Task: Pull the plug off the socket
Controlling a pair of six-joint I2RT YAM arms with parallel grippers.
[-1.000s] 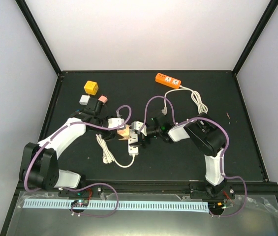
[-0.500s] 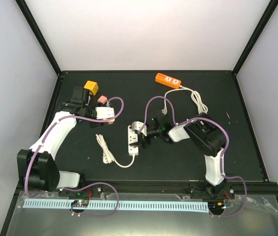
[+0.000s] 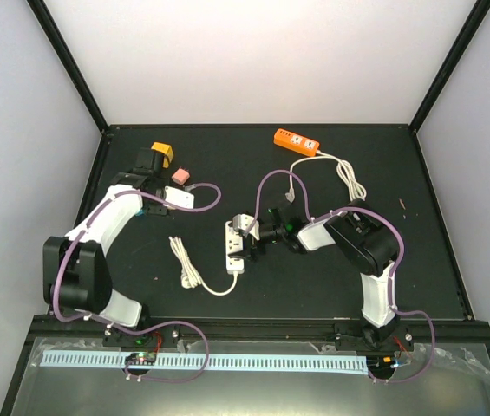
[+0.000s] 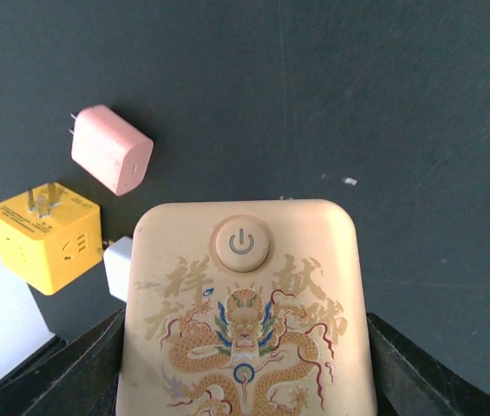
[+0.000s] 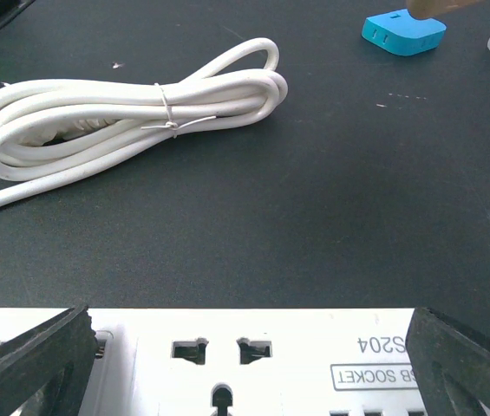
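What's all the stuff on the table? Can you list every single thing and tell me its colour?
dragon plug: one, cream with a gold dragon, held up, out of the socket
white socket strip: one, white, middle of the table
bundled cord: one, white, tied, beside the white socket strip
orange socket strip: one, orange, far side
loose cord: one, white, running from the orange socket strip
cube plug: one, yellow, far left
pink plug: one, pink, near the cube plug
white plug: one, white, beside the cube plug
blue plug: one, blue, beyond the bundled cord
table: one, black
left gripper: one, black, shut on the dragon plug
right gripper: one, black, open around the white socket strip
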